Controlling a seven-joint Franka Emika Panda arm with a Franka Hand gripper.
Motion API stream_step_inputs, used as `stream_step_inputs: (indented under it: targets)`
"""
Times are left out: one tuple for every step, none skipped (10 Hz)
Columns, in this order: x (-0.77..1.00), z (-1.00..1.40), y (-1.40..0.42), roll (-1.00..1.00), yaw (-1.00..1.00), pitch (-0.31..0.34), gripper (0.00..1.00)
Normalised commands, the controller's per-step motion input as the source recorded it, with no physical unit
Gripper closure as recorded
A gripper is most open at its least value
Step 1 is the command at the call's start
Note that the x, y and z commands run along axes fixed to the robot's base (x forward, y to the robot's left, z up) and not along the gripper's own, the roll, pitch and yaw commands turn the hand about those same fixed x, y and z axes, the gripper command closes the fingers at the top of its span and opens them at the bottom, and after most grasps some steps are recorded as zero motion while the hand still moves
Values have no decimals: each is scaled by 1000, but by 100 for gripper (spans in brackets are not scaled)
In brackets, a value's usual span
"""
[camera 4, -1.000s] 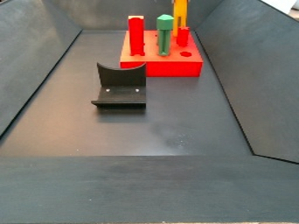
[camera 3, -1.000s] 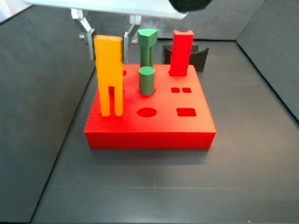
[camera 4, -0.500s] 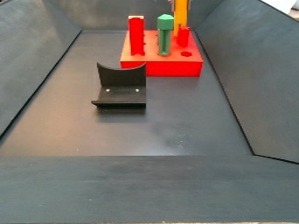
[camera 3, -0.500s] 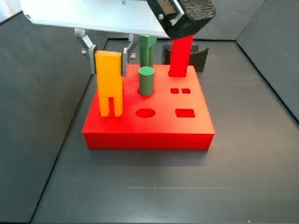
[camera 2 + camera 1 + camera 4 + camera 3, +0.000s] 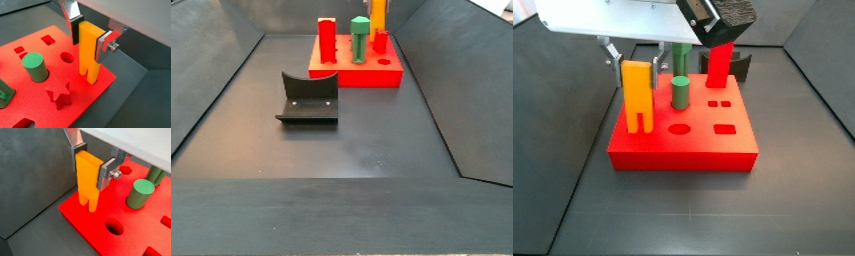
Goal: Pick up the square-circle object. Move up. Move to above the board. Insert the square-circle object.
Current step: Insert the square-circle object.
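Wrist views sit close above the board [image 5: 127,223]; side views oppose.

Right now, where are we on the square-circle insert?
Done: the claw is shut on the square-circle object and has it over the board, at the board's edge.

In hand: the insertion. In a side view the bar's prongs sit at about the board's top face; whether they are in their holes cannot be told.

Left: seat the bar fully.
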Motion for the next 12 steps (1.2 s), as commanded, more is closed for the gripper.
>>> stream_step_inputs:
  targets:
    - [0,0,-43,10,0,-327,100]
    - [-11,0,-29,13,0,-394,100]
    - [-14,-57,-29,51,0,-244,100]
    - [0,-131,-91,176,0,-140,100]
    - [149,-169,-171,406,34,70,100]
    - [217,-71,-194,500,49,194,100]
    - [220,-63,-211,500,37,210,100]
    - [140,-209,-26,239,0,124,100]
    - [0,-97,0,0,0,-10,100]
    - [0,-117,51,-54,0,-40,100]
    - [0,-151,66,-69,-17,-100,100]
    - [0,-40,0,0,0,-16,100]
